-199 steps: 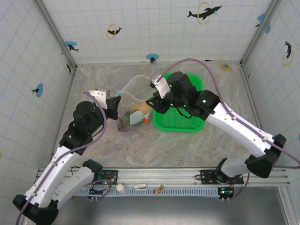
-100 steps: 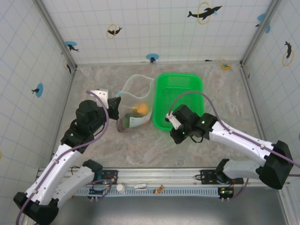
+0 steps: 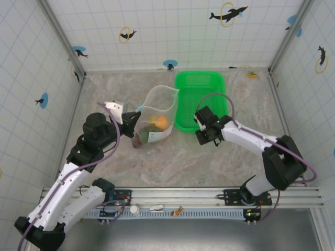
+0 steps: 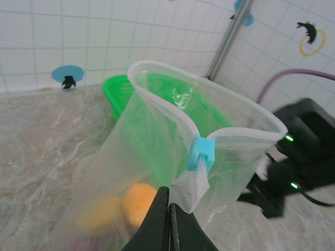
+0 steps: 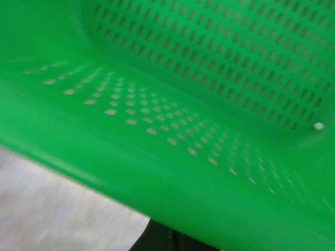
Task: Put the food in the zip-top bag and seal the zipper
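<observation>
Pushed basket [image 3: 201, 83] farther back with shut right gripper [image 3: 199, 124] at its near rim, likely clearing room. Left of basket, pinching bag [image 3: 157, 102] beside zipper [image 4: 167, 112] with left gripper [image 4: 168, 209]; food [image 3: 161, 122] inside, mouth unsealed.

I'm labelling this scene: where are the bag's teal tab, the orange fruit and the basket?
Tab [image 4: 201, 152]: left wrist view, its middle.
Orange fruit [image 4: 140, 203]: left wrist view, its rounded front.
Basket [image 3: 201, 97]: top view, its bare floor.

Left claw [image 3: 137, 117] at the zip-top bag [image 3: 159, 103], right claw [image 3: 200, 125] beside green basket [image 3: 201, 86].
</observation>
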### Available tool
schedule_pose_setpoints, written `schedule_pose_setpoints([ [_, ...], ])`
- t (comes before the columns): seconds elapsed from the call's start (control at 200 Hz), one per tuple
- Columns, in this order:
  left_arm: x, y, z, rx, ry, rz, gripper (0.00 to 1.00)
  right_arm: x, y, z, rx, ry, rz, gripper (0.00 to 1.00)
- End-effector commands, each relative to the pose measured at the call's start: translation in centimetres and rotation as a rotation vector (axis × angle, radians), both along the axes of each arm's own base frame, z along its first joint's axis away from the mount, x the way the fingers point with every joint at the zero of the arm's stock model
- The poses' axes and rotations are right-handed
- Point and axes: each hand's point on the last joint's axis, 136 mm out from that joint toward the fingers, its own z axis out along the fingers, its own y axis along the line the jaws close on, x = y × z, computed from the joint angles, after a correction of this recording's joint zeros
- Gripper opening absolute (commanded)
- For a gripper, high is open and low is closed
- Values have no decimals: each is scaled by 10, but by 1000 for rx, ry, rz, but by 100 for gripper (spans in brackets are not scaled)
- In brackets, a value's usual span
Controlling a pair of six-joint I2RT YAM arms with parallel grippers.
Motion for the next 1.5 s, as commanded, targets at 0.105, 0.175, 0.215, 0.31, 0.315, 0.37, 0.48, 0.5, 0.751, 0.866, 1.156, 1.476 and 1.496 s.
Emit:
schedule_pose_setpoints([
  [0.105,-33,-29,14,-35,-47,-262,0,66,35,104,200,-357,16,19],
  [0.175,-41,-35,15,-36,-48,-328,0,55,51,148,306,-466,141,24],
  [0.215,-43,-36,13,-28,-50,-342,0,46,58,175,355,-532,223,27],
  [0.31,-42,-36,1,9,-75,-346,0,26,67,223,364,-676,417,28],
  [0.315,-42,-36,0,11,-76,-348,0,24,68,224,366,-678,427,28],
  [0.37,-48,-39,-6,28,-103,-394,0,4,80,242,356,-733,598,28],
  [0.48,-62,-45,-14,28,-128,-491,0,-39,103,261,377,-815,901,28],
  [0.5,-64,-46,-15,26,-129,-508,0,-49,108,262,394,-821,959,28],
  [0.751,-76,-48,-22,8,-100,-563,0,-118,160,270,405,-837,1342,23],
  [0.866,-82,-49,-22,10,-98,-580,0,-131,176,277,461,-788,1408,27],
  [1.156,-87,-48,-20,29,-114,-589,0,-130,195,264,426,-692,1445,28],
  [1.476,-90,-48,-18,36,-122,-597,0,-129,196,249,408,-593,1443,23],
  [1.496,-90,-48,-18,36,-122,-597,0,-130,196,248,405,-592,1447,21],
])
